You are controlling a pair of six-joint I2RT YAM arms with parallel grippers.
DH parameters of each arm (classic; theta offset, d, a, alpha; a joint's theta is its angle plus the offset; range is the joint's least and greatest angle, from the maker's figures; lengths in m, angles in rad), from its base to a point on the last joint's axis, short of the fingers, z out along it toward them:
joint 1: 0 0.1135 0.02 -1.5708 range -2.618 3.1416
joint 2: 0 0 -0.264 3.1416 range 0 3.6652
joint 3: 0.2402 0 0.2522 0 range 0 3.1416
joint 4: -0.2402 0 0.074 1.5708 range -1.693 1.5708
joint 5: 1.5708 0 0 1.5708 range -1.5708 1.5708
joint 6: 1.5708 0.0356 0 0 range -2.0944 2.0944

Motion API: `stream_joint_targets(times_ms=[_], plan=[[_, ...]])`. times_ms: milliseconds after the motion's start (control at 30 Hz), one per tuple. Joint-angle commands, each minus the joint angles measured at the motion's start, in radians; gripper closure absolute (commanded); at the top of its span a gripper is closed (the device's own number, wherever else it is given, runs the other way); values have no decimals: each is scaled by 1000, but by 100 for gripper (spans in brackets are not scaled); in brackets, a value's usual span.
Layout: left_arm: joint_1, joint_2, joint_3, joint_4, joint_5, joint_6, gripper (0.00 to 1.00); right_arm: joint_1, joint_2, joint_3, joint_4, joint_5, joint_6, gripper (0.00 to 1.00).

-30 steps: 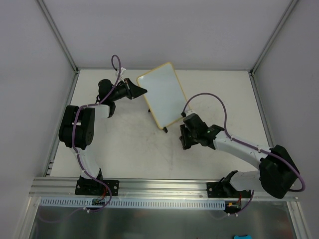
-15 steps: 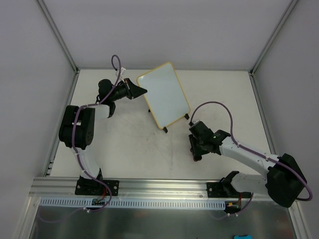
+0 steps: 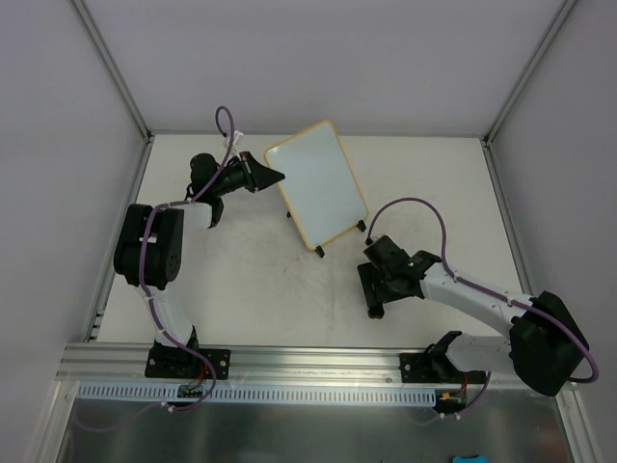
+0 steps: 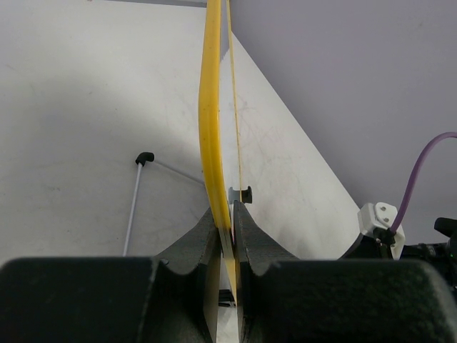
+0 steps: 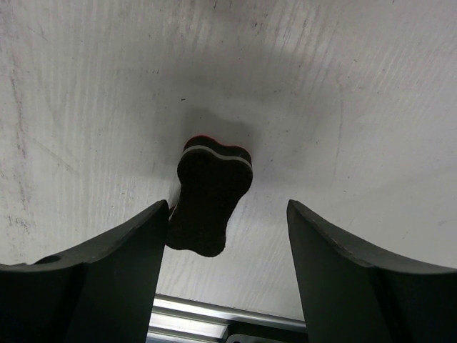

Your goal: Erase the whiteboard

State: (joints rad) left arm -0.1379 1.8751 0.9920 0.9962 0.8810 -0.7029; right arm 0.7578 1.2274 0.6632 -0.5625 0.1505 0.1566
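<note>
At the rear centre of the table [image 3: 241, 280], the whiteboard [image 3: 316, 188] is seen standing on its black feet, leaning back. Its left yellow edge is clamped between the closed fingers of the left gripper [image 4: 227, 221]; in the left wrist view the frame runs straight up from the jaws. The right gripper [image 5: 227, 207] is held well apart from the board, nearer the front edge, with its fingers spread wide. A small black eraser block [image 5: 211, 196] is noted on the table below the gap; contact with one finger cannot be judged.
</note>
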Motion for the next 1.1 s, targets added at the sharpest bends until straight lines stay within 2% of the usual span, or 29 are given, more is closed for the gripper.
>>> stream_joint_targets(times_ms=[0, 100, 233, 667, 933, 1033, 1067], plan=[[-8, -27, 19, 38, 69, 69, 96, -5, -29, 9, -19, 20, 6, 29], [-6, -36, 10, 38, 55, 72, 69, -3, -49, 3, -17, 20, 8, 30], [0, -42, 2, 39, 50, 72, 55, -5, -66, -1, -14, 20, 9, 31], [8, -39, -13, 71, 52, 51, 53, -5, -115, -10, -2, 3, 12, 32], [9, -31, -33, 84, 36, 54, 46, -5, -132, -8, 0, 4, 9, 33], [12, -50, -62, 88, 9, 68, 29, -3, -137, -8, -1, -2, 5, 33], [14, -56, -65, 87, -5, 69, 9, -5, -140, -10, 1, -5, 1, 33]])
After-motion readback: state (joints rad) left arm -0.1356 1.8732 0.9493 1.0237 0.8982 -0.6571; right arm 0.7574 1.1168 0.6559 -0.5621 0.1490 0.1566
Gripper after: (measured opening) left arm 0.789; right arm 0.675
